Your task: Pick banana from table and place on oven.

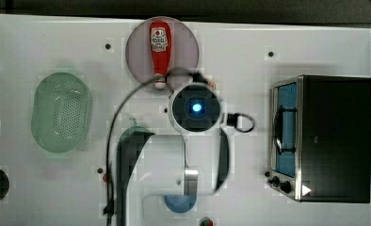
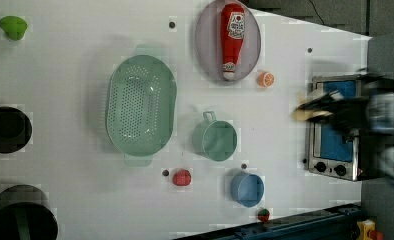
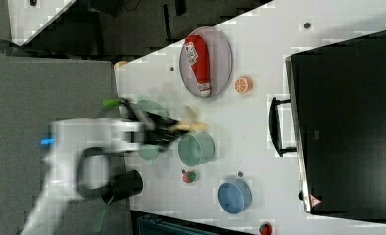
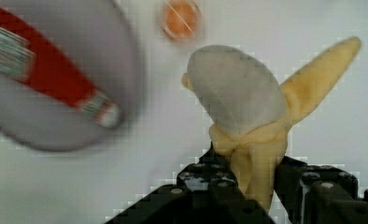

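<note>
I'm looking down on a white table (image 1: 42, 42) with dark screw holes. In the top view, the oven (image 1: 334, 139) sits at the top view's right, its glass door facing the arm. A ketchup bottle (image 1: 159, 49) lies on a grey plate (image 1: 136, 44), and a green colander (image 1: 61, 112) rests toward the top view's left. The arm's wrist hangs over the middle of the table and covers what is under it.

In the left view, I see the gripper (image 2: 317, 106) in front of the oven (image 2: 335, 160), with the pale banana (image 2: 305, 113) at its tip. An orange slice (image 2: 265, 79) lies just beside the plate (image 2: 205, 45), and a green cup (image 2: 215, 140), a blue cup (image 2: 247, 189) and a red tomato (image 2: 182, 177) stand apart on the table (image 2: 60, 60).

In the right view, the gripper (image 3: 174, 129) carries the banana (image 3: 193, 122) above the table (image 3: 259, 127), over the green cup (image 3: 197, 149) and well short of the oven (image 3: 348, 122).

In the wrist view, the black fingers (image 4: 210, 179) are clamped on the banana's (image 4: 247, 112) lower end, peel flaps splayed, the table (image 4: 126, 154) below.
</note>
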### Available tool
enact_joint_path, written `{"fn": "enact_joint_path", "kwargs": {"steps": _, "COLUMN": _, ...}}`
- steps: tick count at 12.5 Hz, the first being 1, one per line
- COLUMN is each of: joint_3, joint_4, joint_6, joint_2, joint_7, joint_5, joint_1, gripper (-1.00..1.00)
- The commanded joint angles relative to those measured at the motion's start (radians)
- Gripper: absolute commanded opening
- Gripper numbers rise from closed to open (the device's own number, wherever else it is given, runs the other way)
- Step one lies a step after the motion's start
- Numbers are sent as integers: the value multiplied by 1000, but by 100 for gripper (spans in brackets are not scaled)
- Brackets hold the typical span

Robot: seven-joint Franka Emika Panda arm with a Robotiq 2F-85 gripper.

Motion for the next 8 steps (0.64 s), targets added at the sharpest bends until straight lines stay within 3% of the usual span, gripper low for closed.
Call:
{"fn": "enact_joint_path", "kwargs": {"steps": 1, "joint_3": -71, "joint_4": 132, "joint_6": -224, "joint_2": -107, "joint_7": 39, "joint_5": -18, "joint_1": -11, "gripper": -46}}
{"fn": "enact_joint_path", "kwargs": {"steps": 4, "joint_3": -195, "joint_4": 210, "joint_6": -318, "joint_2": -113, "joint_7": 0, "joint_5": -43, "joint_1": -31, "gripper": -46}}
{"fn": "enact_joint_path", "kwargs": {"steps": 8, "joint_3": -385, "joint_4": 239, "joint_6": -239, "joint_2": -36, "joint_7": -355, "joint_5": -148, "joint_1": -40, "gripper": -45}}
